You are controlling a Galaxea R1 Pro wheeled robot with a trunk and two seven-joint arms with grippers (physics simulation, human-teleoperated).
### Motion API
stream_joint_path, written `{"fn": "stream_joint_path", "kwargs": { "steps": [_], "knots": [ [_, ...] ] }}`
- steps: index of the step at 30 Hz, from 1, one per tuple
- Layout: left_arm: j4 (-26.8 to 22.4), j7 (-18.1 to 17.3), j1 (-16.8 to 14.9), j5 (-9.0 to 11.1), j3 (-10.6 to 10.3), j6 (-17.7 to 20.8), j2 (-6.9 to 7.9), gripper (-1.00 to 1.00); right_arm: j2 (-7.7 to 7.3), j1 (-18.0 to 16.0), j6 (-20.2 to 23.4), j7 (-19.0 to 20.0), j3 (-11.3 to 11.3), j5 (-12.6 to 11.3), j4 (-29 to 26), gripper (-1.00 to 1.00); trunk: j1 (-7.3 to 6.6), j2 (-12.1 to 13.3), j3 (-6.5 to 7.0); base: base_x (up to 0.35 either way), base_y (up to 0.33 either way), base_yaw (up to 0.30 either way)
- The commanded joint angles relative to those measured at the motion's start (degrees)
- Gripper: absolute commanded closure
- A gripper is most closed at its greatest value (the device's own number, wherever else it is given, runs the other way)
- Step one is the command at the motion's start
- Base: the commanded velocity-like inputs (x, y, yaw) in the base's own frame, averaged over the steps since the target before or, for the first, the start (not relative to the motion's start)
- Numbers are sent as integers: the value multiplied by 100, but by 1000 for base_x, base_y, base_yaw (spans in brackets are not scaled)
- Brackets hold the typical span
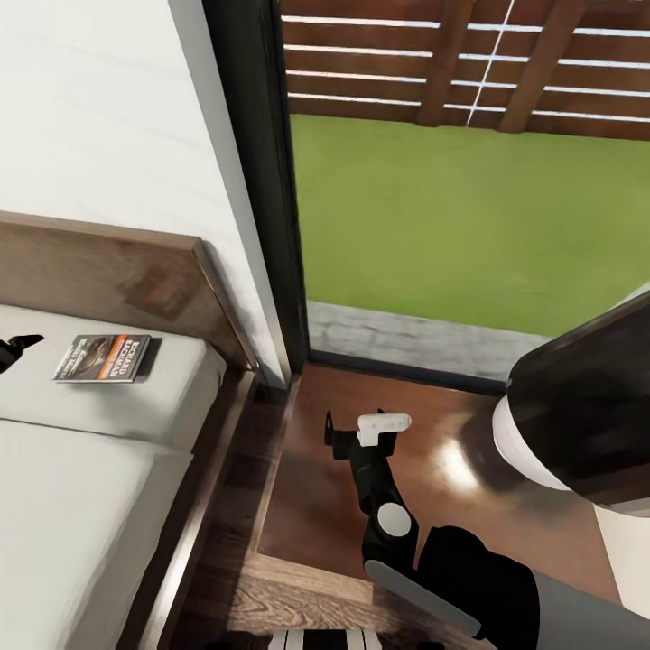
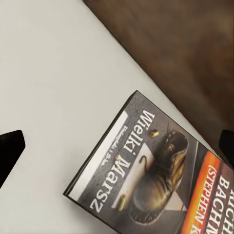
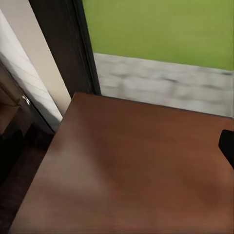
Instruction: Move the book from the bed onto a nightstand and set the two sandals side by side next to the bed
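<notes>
Book point(image 1: 104, 357) lies flat on the pale mattress of the bed point(image 1: 81, 487), left-centre of head view, just below the wooden headboard point(image 1: 108, 271). Left gripper point(image 2: 117, 141) open, fingertips apart either side of the book, not touching. Right gripper point(image 1: 366, 433) over the glossy nightstand point(image 1: 307, 506), lower centre, beside the glass door point(image 1: 469, 199) onto grass; its state cannot be told.

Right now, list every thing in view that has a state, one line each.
book: closed, lying flat on the bed's mattress near the headboard, not held.
bed: mattress bare apart from the book.
nightstand: top bare under the right hand, nothing set on it.
left hand: at the book's side, fingers apart, empty.
right hand: above the nightstand top, empty; opening cannot be told.
</notes>
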Motion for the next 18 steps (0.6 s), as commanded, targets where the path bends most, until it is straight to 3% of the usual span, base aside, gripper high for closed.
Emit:
{"fn": "stream_joint_path", "kwargs": {
  "steps": [1,6,7,10,18],
  "knots": [
    [6,-13,-4,9,43,38,8,-100,-3,-8,40,-34,12,-12,-9,-100,0,-2,-10,0,0,0],
    [129,-19,-4,71,45,-5,49,-100,-3,-8,40,-35,12,-14,-9,-100,0,-2,-41,0,0,0],
    [225,-20,-4,304,45,-21,64,-100,-3,-8,40,-35,12,-13,-9,-100,0,-2,-48,0,0,0],
    [258,-20,-4,484,45,-28,71,-100,-3,-8,40,-35,12,-12,-9,-100,0,-2,-67,0,0,0],
    [288,-21,-4,696,45,-34,77,-100,-7,-8,-10,-65,28,18,-16,-100,0,-2,-120,0,0,0]
  ]
}}
